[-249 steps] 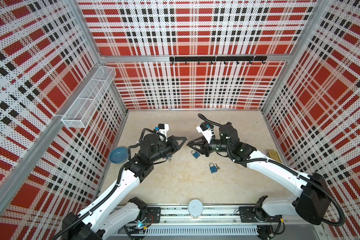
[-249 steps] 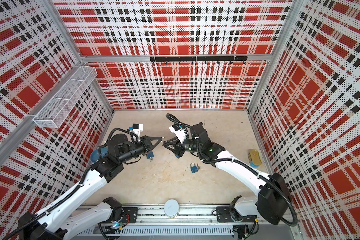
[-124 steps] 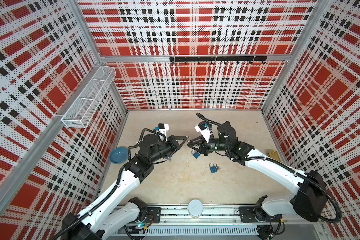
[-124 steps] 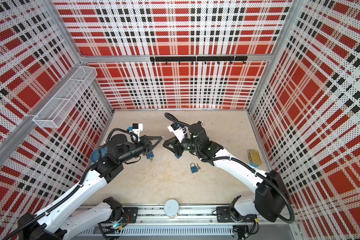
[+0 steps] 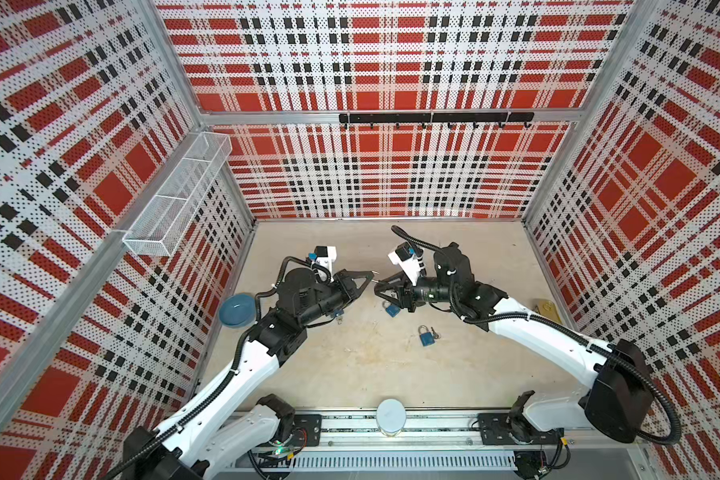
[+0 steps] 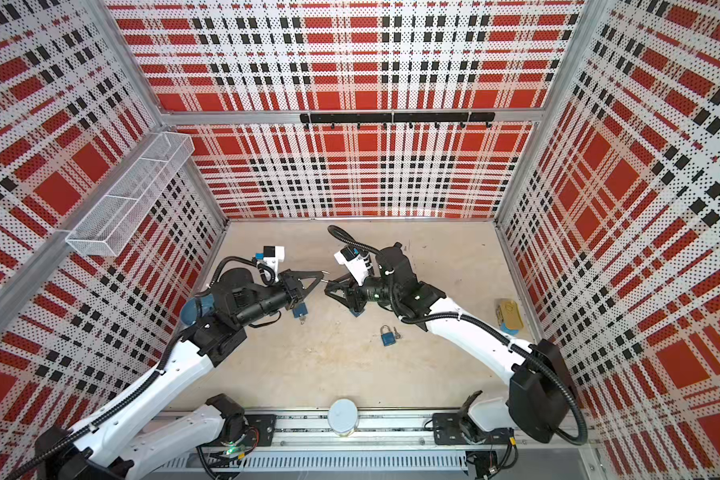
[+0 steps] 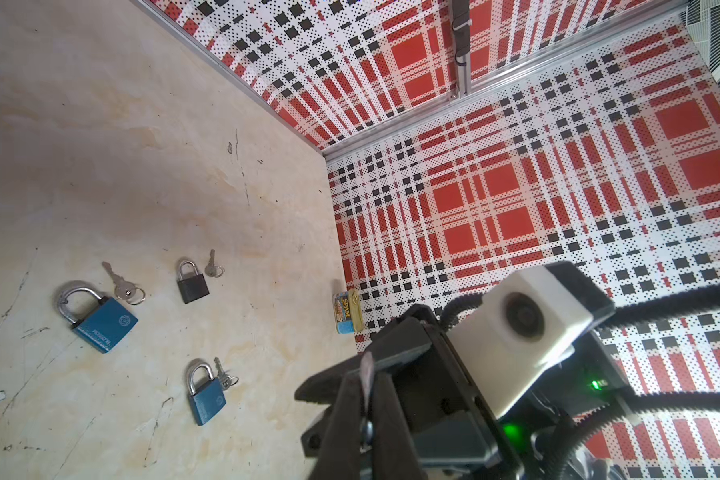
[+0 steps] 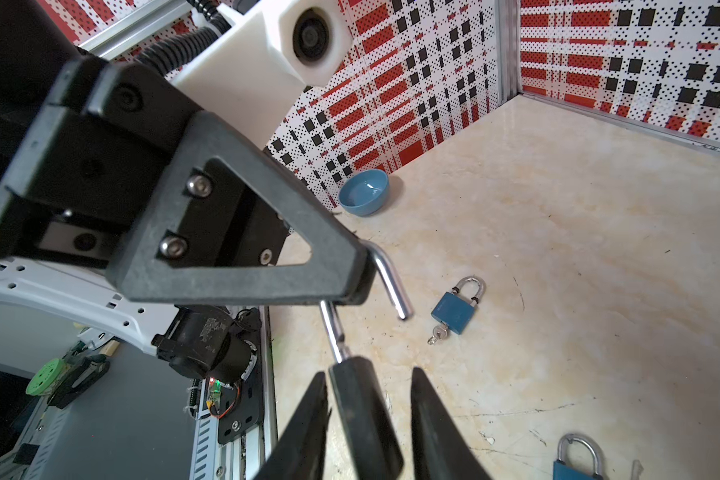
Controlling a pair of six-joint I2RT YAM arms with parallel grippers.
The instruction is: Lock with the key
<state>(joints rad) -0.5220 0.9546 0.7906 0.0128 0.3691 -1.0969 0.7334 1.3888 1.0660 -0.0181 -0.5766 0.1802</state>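
Left gripper (image 5: 368, 275): clamped tight on the silver shackle (image 8: 385, 270) of a black padlock (image 8: 362, 411), reaching in level from the left.
Right gripper (image 5: 381, 286): nose to nose with the left one, fingers (image 8: 437, 432) parted either side of the lock's body, one pressed against it, a gap showing beside the other.
Black padlock: aloft over the middle of the table (image 5: 350, 374), slung between the two claws, shackle sprung open with one leg in the body and the other hanging free.
Keyhole of the raised lock: out of sight in every view.
Keys on the table: ringed keys (image 7: 121, 286) just beside a large blue padlock (image 7: 100, 320); single key (image 7: 213, 266) just beside a dark padlock (image 7: 192, 282); bunch of keys (image 7: 225, 376) touching the shackle of a small blue padlock (image 7: 204, 395).
Beneath the left arm: another blue padlock (image 8: 454, 311), flat on the table, small key (image 8: 437, 336) at the foot of its body.
Left edge of the table: blue bowl (image 5: 235, 309), upright, close to the wall.
Right edge: Spam tin (image 7: 348, 311), against the foot of the wall, well apart from the locks.
Backdrop: red plaid perforated panels, white wire basket (image 5: 175, 199) on the left wall, black hook rail (image 5: 433, 118) across the back.
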